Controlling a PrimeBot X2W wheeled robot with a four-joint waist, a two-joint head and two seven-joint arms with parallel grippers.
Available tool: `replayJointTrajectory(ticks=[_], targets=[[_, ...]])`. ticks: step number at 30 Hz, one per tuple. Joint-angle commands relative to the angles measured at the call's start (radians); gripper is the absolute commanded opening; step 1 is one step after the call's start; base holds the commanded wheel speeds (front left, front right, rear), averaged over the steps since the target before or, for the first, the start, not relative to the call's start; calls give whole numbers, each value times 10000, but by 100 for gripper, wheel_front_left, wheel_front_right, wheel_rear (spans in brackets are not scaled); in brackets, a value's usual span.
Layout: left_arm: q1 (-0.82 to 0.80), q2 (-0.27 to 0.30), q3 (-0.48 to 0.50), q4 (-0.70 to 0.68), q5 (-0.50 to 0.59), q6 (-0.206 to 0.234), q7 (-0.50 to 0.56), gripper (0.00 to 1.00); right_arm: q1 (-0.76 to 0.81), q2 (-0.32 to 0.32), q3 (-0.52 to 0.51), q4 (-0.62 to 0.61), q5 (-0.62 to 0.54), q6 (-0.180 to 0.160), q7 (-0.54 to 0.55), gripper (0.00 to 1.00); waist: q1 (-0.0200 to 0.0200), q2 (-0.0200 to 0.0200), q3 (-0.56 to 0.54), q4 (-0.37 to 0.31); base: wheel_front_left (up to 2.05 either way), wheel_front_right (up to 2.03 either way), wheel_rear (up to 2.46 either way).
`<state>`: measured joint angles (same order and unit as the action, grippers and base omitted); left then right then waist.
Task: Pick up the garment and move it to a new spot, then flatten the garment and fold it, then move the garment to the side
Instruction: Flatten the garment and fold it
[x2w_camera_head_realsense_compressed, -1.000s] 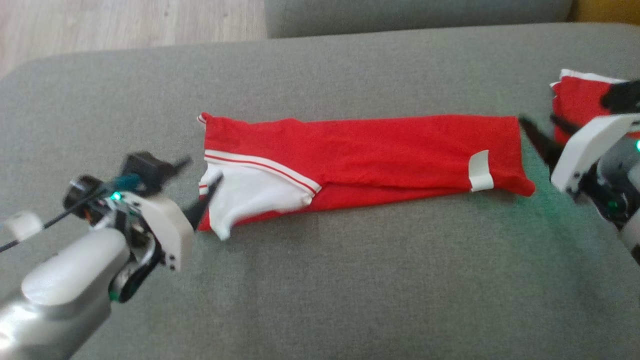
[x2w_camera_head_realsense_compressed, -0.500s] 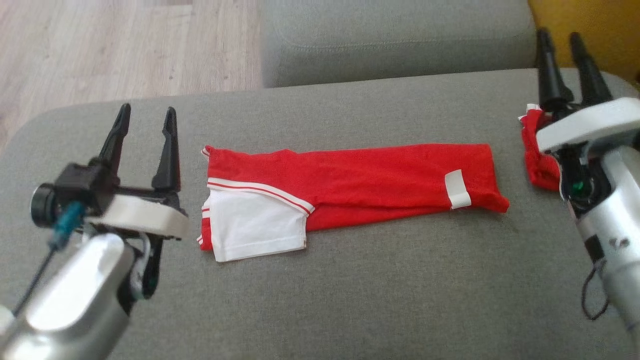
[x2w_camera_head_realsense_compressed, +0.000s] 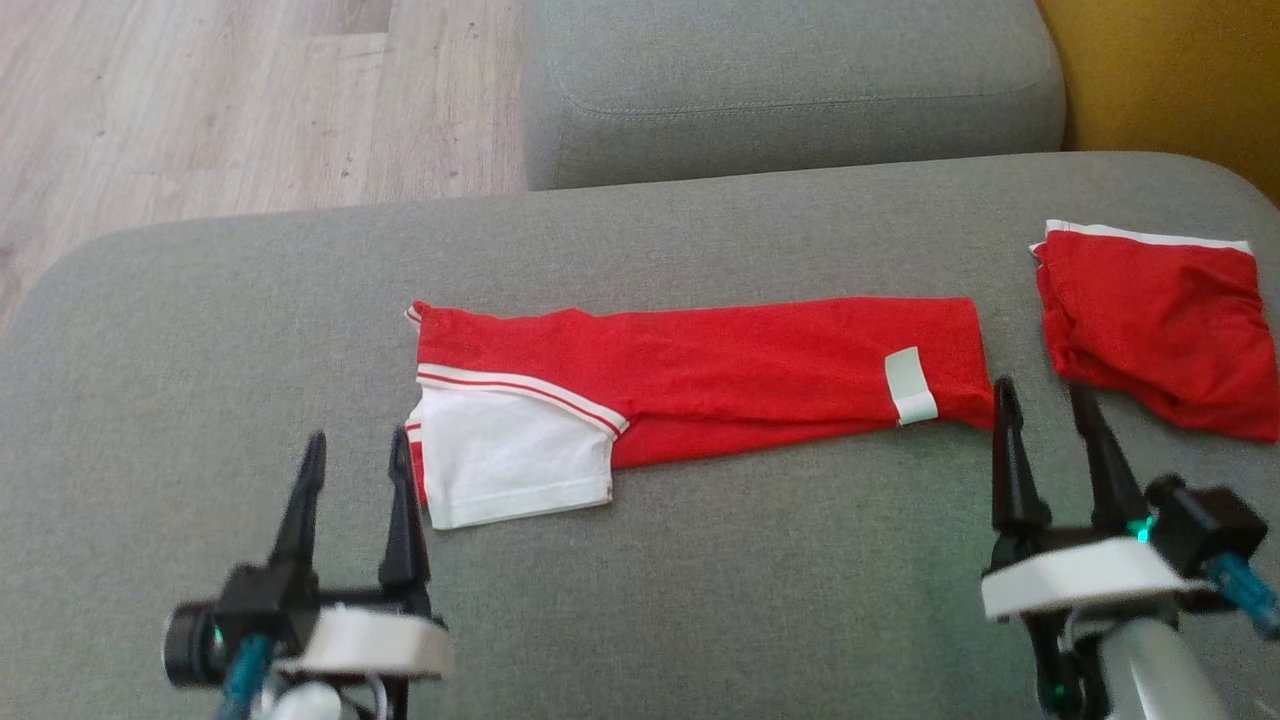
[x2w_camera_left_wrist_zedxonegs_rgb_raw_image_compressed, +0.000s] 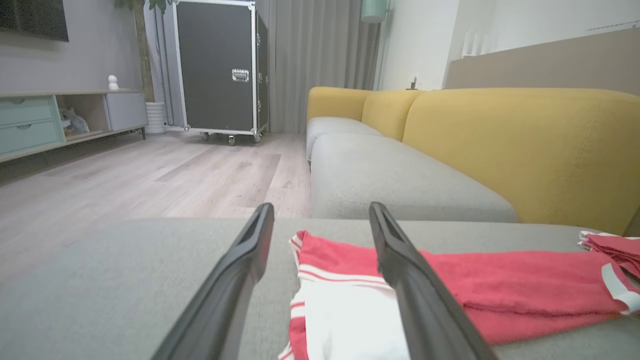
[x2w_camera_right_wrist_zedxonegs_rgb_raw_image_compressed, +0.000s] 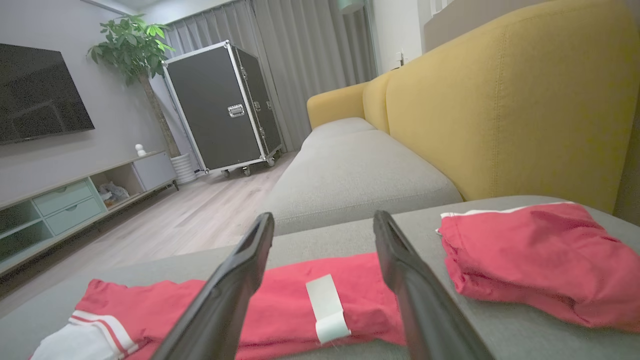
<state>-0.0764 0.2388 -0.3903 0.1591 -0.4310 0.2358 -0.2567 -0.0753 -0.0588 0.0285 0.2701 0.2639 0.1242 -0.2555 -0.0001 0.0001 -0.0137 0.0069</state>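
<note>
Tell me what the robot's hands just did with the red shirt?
Both drew back from the long red folded garment with a white sleeve toward the robot: the left gripper from its sleeve end, the right gripper from the other end. Both are open and empty. The garment stayed flat on the grey sofa cushion; the smaller red folded garment stayed at the right.
</note>
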Motion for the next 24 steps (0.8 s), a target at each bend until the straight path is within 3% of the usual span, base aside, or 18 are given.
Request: replayJointTrajectory(ticks=[1,11,19,24], targets=[[-250,-37,583,-228,224,-132,-50,100,-223,40,212,-426,-100,65,-61,100,1,-1,12,5,0,0,0],[533,-1331,1972,334,1484,-1602,-50,100,226,83,214,-411,255,65,-62,100,1,-1,98,113,0,0,0],[215,-1729,2483,510,2030,-2257,-51,100,-30,84,-23,-247,-485,65,-62,100,1,-1,307,276,0,0,0],[-49,-1829,2542,624,2234,-2513,-51,100,-980,84,-702,1081,-364,65,12,100,1,-1,724,465,0,0,0]])
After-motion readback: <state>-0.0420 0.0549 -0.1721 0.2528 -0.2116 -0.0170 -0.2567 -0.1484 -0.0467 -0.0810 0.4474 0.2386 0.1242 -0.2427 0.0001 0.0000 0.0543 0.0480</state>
